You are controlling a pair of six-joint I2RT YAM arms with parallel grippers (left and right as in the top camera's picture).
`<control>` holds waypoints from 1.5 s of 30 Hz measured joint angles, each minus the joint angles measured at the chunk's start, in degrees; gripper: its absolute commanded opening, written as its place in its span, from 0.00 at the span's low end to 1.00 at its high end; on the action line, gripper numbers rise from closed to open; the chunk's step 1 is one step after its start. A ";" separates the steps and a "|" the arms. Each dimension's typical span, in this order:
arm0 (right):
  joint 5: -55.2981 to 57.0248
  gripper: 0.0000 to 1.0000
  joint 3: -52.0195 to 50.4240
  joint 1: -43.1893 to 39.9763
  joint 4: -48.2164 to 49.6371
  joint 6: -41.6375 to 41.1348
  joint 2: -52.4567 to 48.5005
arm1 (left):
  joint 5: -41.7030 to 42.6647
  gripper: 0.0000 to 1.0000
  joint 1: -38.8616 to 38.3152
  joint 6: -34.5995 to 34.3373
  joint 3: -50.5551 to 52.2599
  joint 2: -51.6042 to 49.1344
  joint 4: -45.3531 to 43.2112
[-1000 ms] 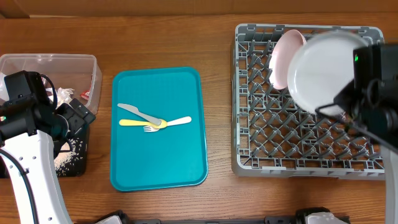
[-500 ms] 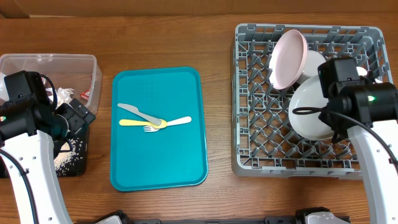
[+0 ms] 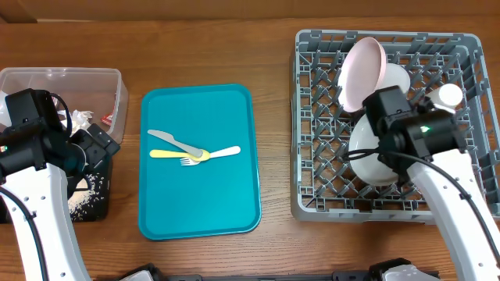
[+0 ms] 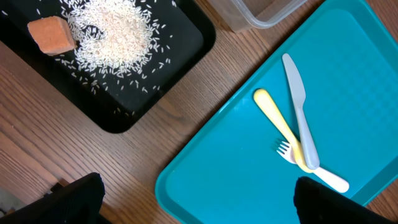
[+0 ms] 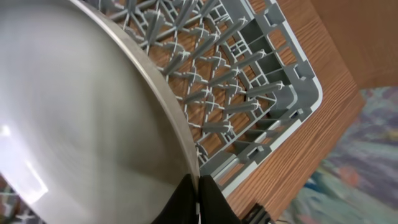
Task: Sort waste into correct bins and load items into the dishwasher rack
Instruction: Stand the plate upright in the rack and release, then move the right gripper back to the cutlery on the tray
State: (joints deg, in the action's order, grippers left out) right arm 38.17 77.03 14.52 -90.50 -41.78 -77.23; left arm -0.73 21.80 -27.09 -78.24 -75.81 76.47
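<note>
My right gripper [image 5: 198,200] is shut on the rim of the pale grey-green plate [image 5: 81,124], which leans tilted over the pegs of the grey dishwasher rack [image 5: 261,93]. From overhead, this plate [image 3: 373,160] sits mid-rack under my right arm, below the upright pinkish plate [image 3: 361,74], the white bowl [image 3: 397,78] and the small cup [image 3: 450,95]. The left gripper [image 4: 199,208] hangs open over the teal tray's corner, holding nothing. Grey knife [image 4: 300,112], yellow spoon [image 4: 277,121] and pale fork [image 4: 323,177] lie crossed on that tray.
The shallow black tray [image 4: 155,68] holds loose rice [image 4: 115,31] and an orange cube [image 4: 51,35]. The clear tub [image 3: 62,78] at far left holds napkins [image 3: 78,119] and a red-and-white wrapper [image 3: 108,117]. The teal tray [image 3: 199,203] lies between bins and rack [image 3: 305,117].
My right arm has carried the grey-green plate from above the rack's far right corner down and leftward into the rack's middle. The left arm has not moved.
</note>
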 measured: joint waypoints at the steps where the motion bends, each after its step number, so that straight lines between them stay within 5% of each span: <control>1: 0.20 0.07 -0.44 0.50 -0.04 0.02 -0.24 | 0.00 1.00 0.00 0.00 0.00 0.00 0.00; 13: 2.32 0.17 -0.72 2.47 -0.48 -0.68 -7.54 | 0.00 1.00 0.00 0.00 0.00 0.00 0.00; 14: 2.43 0.33 -0.76 2.64 -0.15 -0.72 -7.80 | 0.00 1.00 0.00 0.00 0.00 0.00 0.00; 16: 2.51 1.00 -0.74 3.39 0.02 -1.07 -7.91 | 0.00 1.00 0.00 0.00 0.00 0.00 0.00; 24: -1.77 1.00 5.90 5.09 -4.68 -1.09 -7.93 | 0.00 1.00 0.00 0.00 0.00 0.00 0.02; 36: -12.46 1.00 31.78 5.07 -3.91 -1.29 -7.89 | 0.00 1.00 0.00 0.00 0.02 0.00 0.02; 45: -29.03 1.00 38.07 5.07 7.58 -1.31 -7.54 | 0.00 1.00 0.00 0.00 0.02 0.00 0.00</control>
State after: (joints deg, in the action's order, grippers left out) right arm 9.15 115.11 19.59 -82.91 -43.09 -84.77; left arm -0.73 21.80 -27.09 -78.22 -75.81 76.47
